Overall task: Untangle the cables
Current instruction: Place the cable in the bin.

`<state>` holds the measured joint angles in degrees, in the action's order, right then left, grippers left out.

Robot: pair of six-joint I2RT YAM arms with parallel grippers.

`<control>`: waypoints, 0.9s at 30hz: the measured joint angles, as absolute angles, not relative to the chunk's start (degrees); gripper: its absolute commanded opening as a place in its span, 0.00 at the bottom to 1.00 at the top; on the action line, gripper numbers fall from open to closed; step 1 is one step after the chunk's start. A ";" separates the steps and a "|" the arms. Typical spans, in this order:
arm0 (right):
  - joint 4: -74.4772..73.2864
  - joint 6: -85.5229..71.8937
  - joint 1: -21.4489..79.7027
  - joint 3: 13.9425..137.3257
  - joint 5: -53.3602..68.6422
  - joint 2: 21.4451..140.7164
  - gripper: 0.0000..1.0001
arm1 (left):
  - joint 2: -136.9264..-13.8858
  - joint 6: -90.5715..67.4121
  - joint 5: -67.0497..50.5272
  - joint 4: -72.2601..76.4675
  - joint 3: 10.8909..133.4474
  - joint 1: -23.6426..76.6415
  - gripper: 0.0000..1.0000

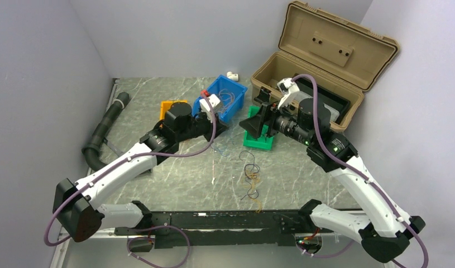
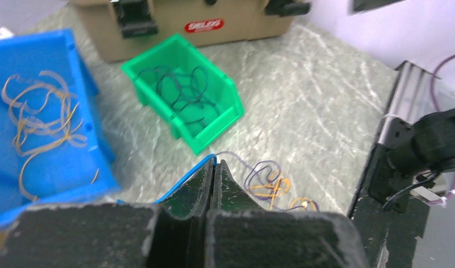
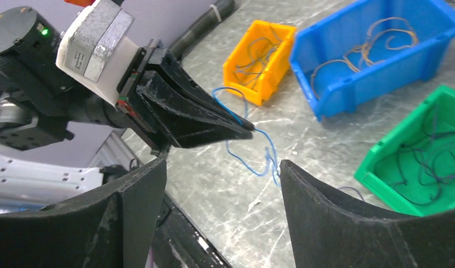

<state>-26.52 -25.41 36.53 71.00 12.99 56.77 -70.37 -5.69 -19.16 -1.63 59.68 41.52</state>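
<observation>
grey marbled tabletop (image 2: 303,100), left gripper (image 2: 215,163) clenched on a thin squiggly blue wire (image 3: 267,156) (right gripper (image 3: 222,164) released, matte black)

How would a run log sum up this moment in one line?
left gripper: shut on blue wire | right gripper: open, empty | loose tangle: on table, not untangled

A thin blue wire (image 2: 186,178) runs in loose waves over the middle of the worktop, one end pinched between the closed fingers of the left gripper (image 2: 215,163). Nearer the front edge, a small loose tangle of dark, purple and yellow-orange strands (image 1: 250,174) lies flat. Toward the far edge, tan curls (image 2: 41,120) lie in a blue bin (image 2: 102,151), dark loops (image 2: 183,92) in a green bin (image 2: 214,131), and a few thin strands (image 3: 257,56) in an orange bin (image 3: 247,92).
</observation>
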 measured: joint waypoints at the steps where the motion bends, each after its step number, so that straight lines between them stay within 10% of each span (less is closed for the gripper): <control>1: -26.83 -25.54 36.49 70.63 11.73 56.16 0.77 | -70.04 -5.78 -18.15 -2.22 59.16 41.08 0.00; 27: -30.33 -26.20 36.29 64.42 3.18 48.36 0.77 | -72.14 -6.76 -5.87 -15.90 58.98 14.22 0.00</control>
<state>-30.33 -26.20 36.29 64.42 3.18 48.36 -72.14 -6.76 -5.87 -15.90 58.98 14.22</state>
